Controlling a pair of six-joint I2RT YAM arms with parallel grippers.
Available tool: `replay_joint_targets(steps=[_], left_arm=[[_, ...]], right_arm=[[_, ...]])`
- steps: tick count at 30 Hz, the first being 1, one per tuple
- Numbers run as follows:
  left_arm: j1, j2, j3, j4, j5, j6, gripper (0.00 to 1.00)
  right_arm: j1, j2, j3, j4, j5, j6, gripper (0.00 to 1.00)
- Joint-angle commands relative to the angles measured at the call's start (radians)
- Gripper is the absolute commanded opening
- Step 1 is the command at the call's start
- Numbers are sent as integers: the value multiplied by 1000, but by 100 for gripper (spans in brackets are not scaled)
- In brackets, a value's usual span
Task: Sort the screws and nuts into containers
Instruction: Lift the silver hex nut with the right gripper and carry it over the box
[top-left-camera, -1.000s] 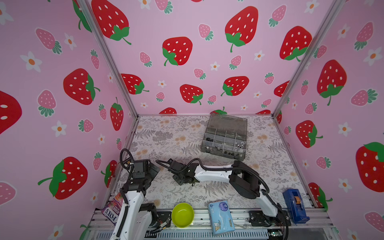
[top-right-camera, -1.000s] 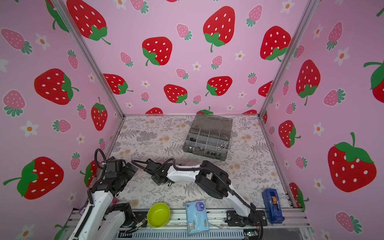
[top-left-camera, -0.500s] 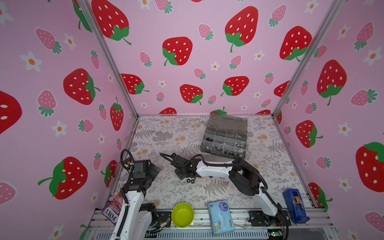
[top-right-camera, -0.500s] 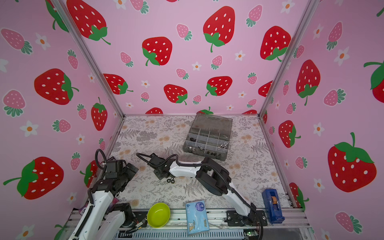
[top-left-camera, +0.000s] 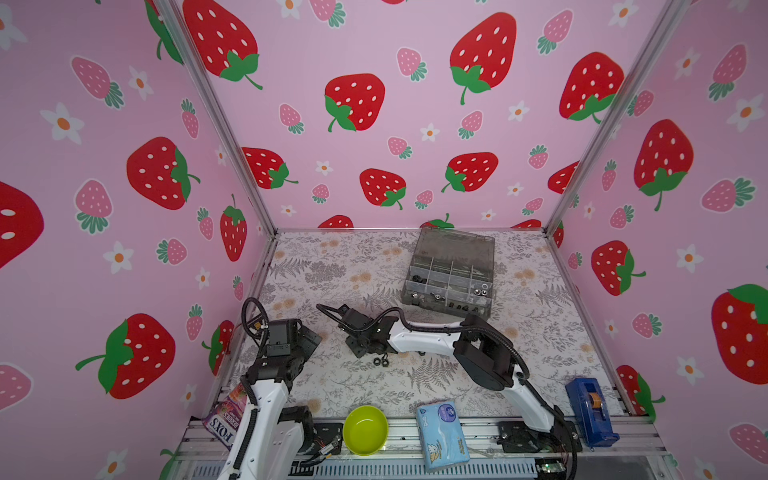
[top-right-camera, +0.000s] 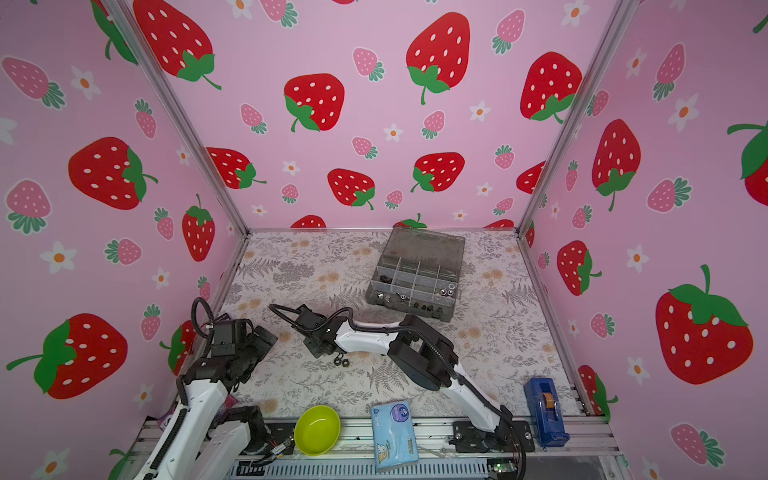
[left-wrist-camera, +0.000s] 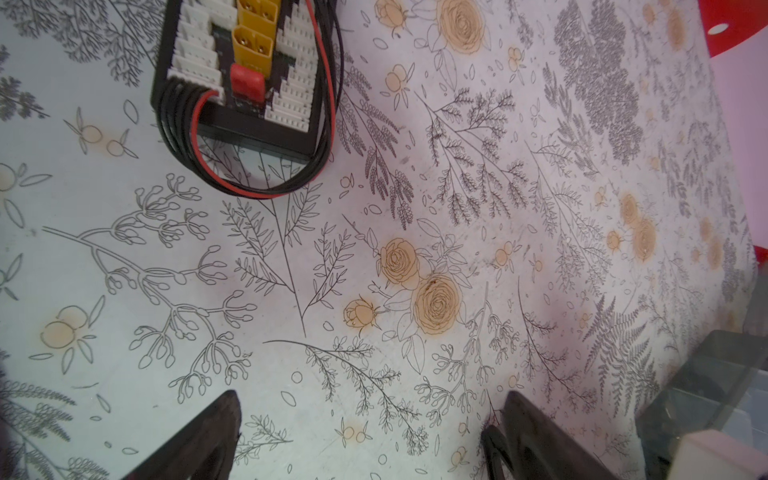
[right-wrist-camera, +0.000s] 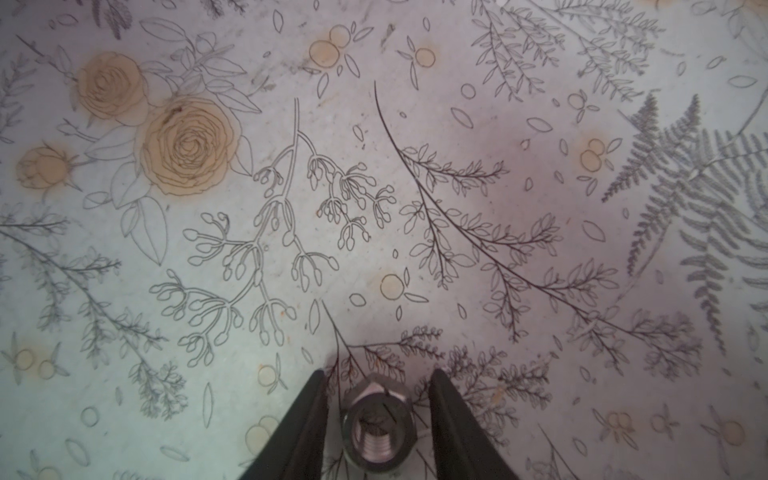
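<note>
A silver hex nut (right-wrist-camera: 376, 424) stands on the flowered mat between the black fingers of my right gripper (right-wrist-camera: 378, 374). A narrow gap shows on each side of it, so the gripper is open around the nut. In both top views the right gripper (top-left-camera: 360, 351) (top-right-camera: 318, 352) is low over the mat left of centre and hides that nut. Two black nuts (top-left-camera: 381, 362) (top-right-camera: 341, 362) lie just beside it. The grey organizer box (top-left-camera: 444, 306) (top-right-camera: 409, 309) sits at the back right with its lid up and small pieces in its compartments. My left gripper (top-left-camera: 307, 336) (left-wrist-camera: 374, 415) is wide open and empty.
A lime-green bowl (top-left-camera: 365, 430), a blue tissue pack (top-left-camera: 442, 434), a blue tape dispenser (top-left-camera: 590, 411) and a sweets packet (top-left-camera: 226, 417) line the front rail. A black connector board with wires (left-wrist-camera: 245, 75) lies on the mat in the left wrist view.
The right arm has drawn its gripper a little toward the back and left, low over the mat by the loose nuts. The left arm has not moved.
</note>
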Motion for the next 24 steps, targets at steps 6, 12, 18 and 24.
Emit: replay_joint_targets(steps=[6,12,18,24], left_arm=[[7,-33,-19,4,3,3,99],[7,-32,-10,7,6,2,99],[7,-24,2,7,8,4,99],[7,-27,-1,6,8,0,99]], right_arm=[[-6,59,-60,-202,38,21,39],[-12,56,-70,-189,4,30,37],[-18,59,-67,-187,-21,38,33],[-19,42,-83,-199,-11,43,35]])
